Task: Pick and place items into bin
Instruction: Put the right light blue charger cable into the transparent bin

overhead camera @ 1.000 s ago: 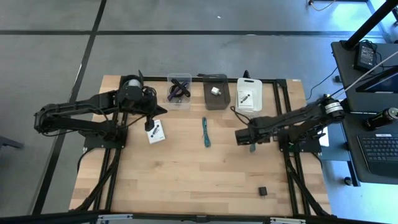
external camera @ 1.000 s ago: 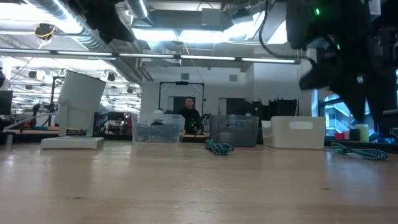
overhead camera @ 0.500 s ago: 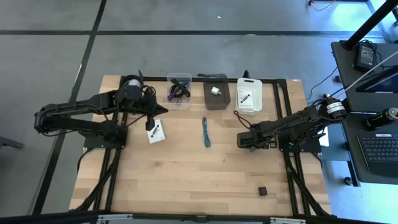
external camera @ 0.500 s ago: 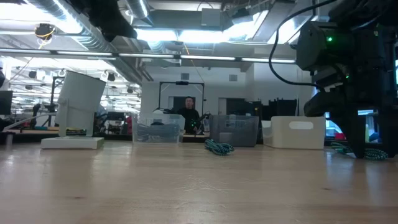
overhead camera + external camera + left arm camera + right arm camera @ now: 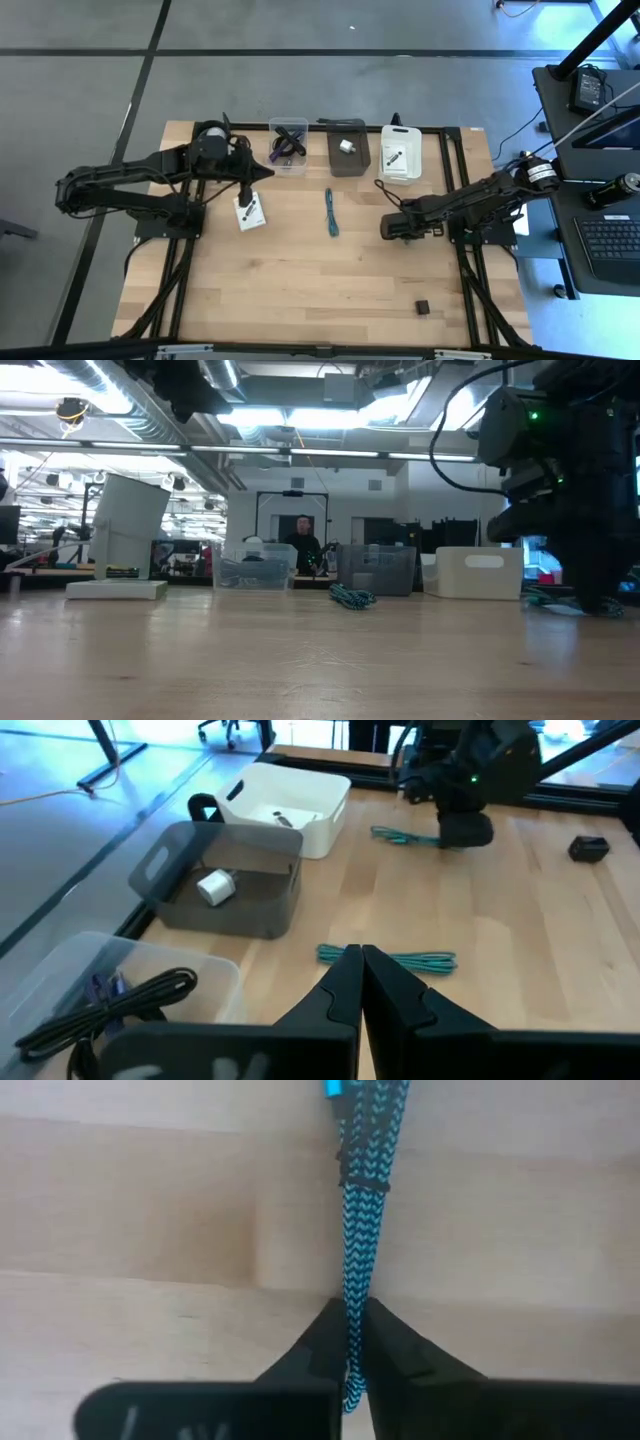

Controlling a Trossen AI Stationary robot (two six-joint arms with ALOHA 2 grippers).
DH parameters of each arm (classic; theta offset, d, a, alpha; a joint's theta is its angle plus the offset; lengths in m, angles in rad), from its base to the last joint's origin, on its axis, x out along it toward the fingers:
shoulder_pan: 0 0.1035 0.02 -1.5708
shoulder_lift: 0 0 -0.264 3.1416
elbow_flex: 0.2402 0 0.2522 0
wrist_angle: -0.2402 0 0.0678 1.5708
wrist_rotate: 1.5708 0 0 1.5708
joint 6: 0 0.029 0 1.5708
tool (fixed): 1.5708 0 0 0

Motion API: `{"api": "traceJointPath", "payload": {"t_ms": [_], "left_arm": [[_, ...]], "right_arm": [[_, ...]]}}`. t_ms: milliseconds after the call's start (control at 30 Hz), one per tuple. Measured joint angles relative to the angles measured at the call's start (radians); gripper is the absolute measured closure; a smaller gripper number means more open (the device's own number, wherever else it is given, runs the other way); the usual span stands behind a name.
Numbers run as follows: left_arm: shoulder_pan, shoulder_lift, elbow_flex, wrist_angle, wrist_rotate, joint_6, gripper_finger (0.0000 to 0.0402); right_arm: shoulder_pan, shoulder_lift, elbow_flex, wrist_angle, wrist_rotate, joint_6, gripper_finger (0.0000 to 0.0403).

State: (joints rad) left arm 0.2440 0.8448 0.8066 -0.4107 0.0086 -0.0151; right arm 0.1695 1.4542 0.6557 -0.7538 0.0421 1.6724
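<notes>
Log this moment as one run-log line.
right tool: shut on teal strap, at table | left tool: shut, empty, near white card

three bins behind strap

In the high view the right pincer covered the teal strap beneath it. The strap ran off the right wrist picture's edge. The print on the white card was too small to read. In the low view the dark arm hid most of the strap.
</notes>
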Motion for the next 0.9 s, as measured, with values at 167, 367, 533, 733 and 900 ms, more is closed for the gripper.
{"api": "traceJointPath", "payload": {"t_ms": [167, 367, 533, 733, 900], "left_arm": [[0.0, 0.016, 0.0, 0.061, -0.066, 0.002, 0.04], [0.0, 0.063, 0.0, 0.267, -0.026, -0.032, 0.0382], [0.0, 0.127, -0.001, 0.451, 0.018, -0.052, 0.0326], [0.0, 0.21, -0.001, 0.604, -0.021, -0.187, 0.0248], [0.0, 0.278, 0.0, 0.796, -0.044, -0.267, 0.0198]], "right_arm": [[0.023, -0.127, 0.128, 0.028, 0.135, -0.148, 0.0395], [0.018, -0.243, 0.343, 0.041, 0.36, -0.518, 0.0396], [-0.068, -0.239, 0.515, 0.119, 0.483, -0.938, 0.0399], [-0.217, -0.177, 0.616, 0.442, 0.276, -1.438, 0.0401], [-0.338, -0.08, 0.658, 0.497, 0.003, -1.59, 0.0401]]}}
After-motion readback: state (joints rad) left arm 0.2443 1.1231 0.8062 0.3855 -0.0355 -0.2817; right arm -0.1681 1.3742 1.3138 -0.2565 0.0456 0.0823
